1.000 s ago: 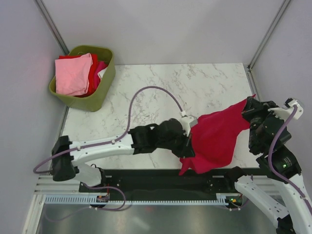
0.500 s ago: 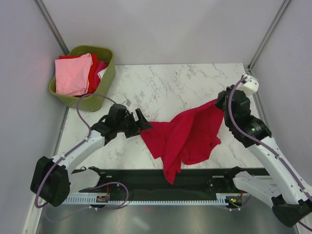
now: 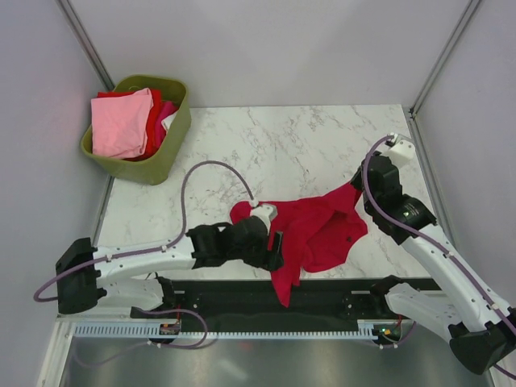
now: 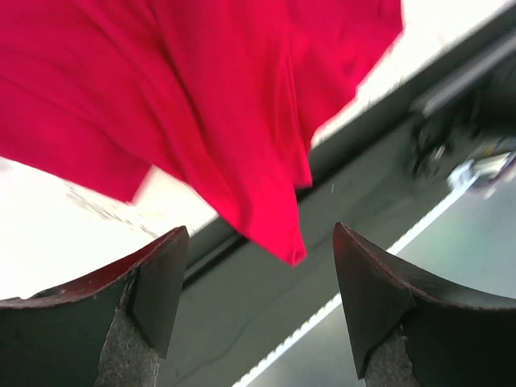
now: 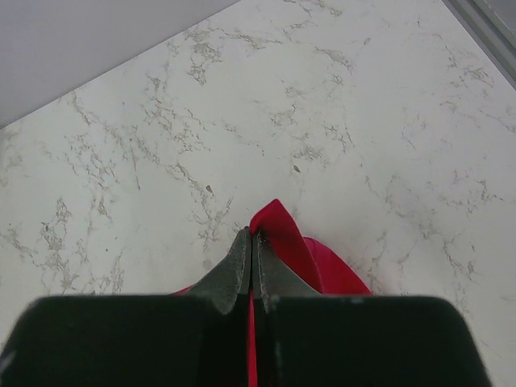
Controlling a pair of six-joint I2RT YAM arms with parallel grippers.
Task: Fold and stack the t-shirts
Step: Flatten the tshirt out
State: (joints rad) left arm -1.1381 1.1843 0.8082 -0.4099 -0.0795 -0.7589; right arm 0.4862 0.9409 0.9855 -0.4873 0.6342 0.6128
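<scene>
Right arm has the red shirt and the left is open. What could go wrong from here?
1. The right fingers pinch only a small corner of the shirt; a pull may slip it free.
2. A flap hangs over the table edge, by the open left fingers; the bunched shirt could slide off.

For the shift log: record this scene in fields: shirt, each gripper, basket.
shirt: crimson t-shirt, crumpled on the marble table, a corner hanging over the near edge
left gripper: open, by the hanging corner, holding nothing
right gripper: shut on the crimson t-shirt's far-right corner
basket: olive, far-left corner, holding pink and red shirts
</scene>
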